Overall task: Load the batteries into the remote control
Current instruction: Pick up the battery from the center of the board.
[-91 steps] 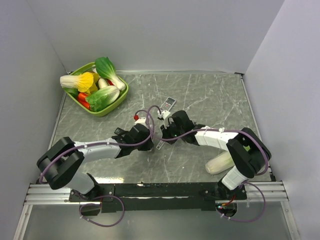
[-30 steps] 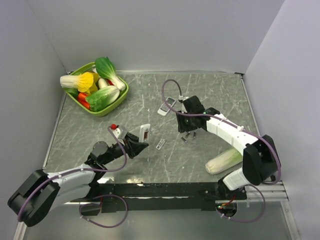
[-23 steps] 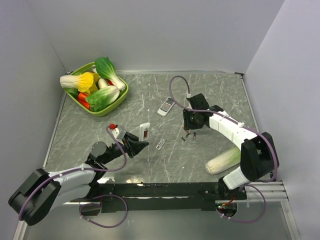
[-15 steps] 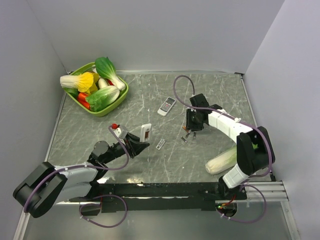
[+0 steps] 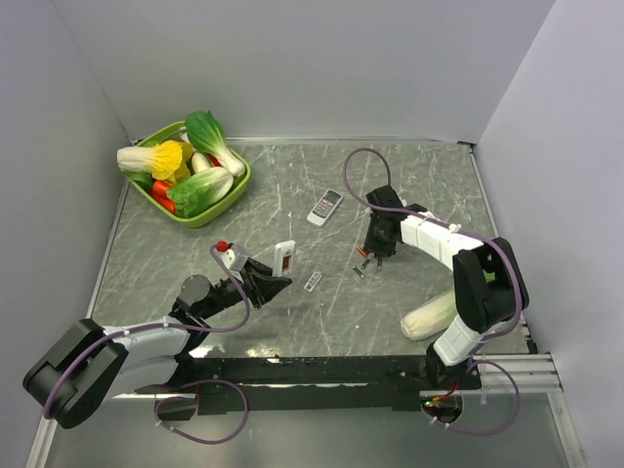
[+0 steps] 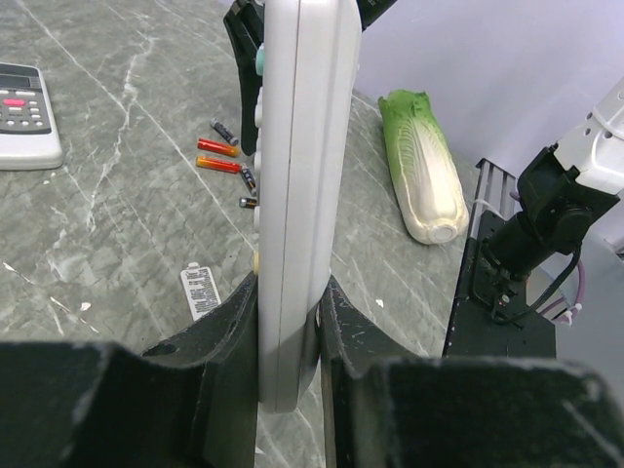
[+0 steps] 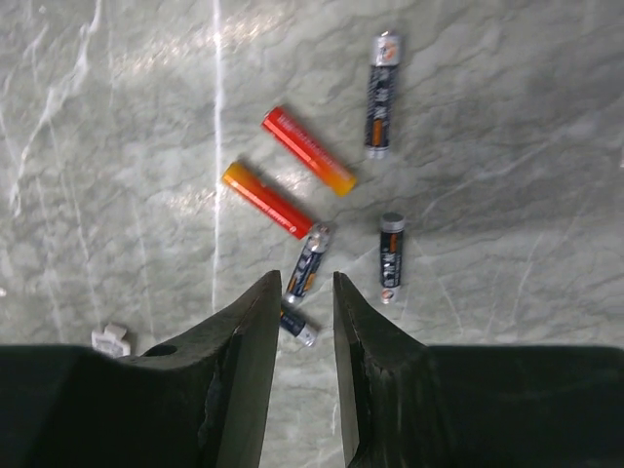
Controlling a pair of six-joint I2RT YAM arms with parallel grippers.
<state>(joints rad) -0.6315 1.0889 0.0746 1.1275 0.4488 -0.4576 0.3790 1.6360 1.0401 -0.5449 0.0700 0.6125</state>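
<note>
My left fingers (image 6: 239, 331) are clenched across the front and back of the remote control (image 6: 292, 195), holding it near and left of centre. My right fingers (image 7: 253, 331) are parted a little and grip nothing. They hover over the batteries (image 7: 307, 151), which lie scattered on the surface (image 5: 429, 175) right of centre. One dark battery lies between the tips.

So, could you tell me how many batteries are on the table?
6 batteries: two orange-red centre, one dark upper right, two dark below, one half hidden at the right gripper.
</note>
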